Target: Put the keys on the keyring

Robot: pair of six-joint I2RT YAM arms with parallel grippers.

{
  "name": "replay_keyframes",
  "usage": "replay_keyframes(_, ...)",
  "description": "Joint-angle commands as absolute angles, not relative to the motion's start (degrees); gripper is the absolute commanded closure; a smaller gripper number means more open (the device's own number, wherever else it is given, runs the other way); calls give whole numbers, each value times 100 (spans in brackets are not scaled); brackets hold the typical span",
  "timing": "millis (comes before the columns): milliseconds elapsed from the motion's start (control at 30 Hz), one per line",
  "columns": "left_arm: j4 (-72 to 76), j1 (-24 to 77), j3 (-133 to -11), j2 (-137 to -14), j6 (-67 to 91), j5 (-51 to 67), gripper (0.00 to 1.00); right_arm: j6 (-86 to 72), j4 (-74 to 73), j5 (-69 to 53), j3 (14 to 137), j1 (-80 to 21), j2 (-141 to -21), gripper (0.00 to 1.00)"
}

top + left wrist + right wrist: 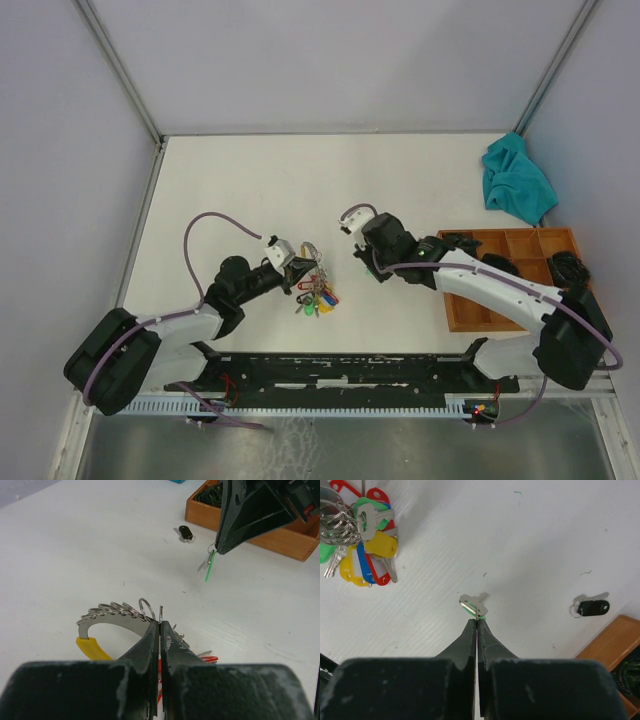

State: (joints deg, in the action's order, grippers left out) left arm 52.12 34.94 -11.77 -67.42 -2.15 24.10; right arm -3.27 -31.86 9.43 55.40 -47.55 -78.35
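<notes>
The keyring is a flat silvery ring strung with small rings and tagged keys. Its bunch of red, yellow, green and blue tags hangs down to the table, and it shows at the upper left of the right wrist view. My left gripper is shut on the ring's edge and holds it up. My right gripper is shut on the small ring of the green-headed key, held above the table right of the keyring. The black key lies loose on the table.
A wooden compartment tray stands at the right, close to the black key. A teal cloth lies at the back right. White walls enclose the table on three sides.
</notes>
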Motion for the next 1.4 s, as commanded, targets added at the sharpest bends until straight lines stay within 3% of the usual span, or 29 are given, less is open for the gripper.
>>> replay_keyframes(0, 5440, 3472, -1307, -6460, -554, 2555, 97, 432, -2191, 806, 5135, -4722, -7159, 100)
replay_keyframes(400, 6030, 3463, -1387, -6872, -1313, 3536, 97, 1929, -1086, -826, 4444, -4590, -6465, 99)
replay_keyframes(733, 6201, 3467, -1476, -7485, -1900, 4366, 97, 2545, -515, -2235, 4412, -4589, -6892, 99)
replay_keyframes(1367, 6319, 3462, -1511, -7446, -1739, 4666, 97, 2749, -827, -2650, 4711, -4690, -7231, 99)
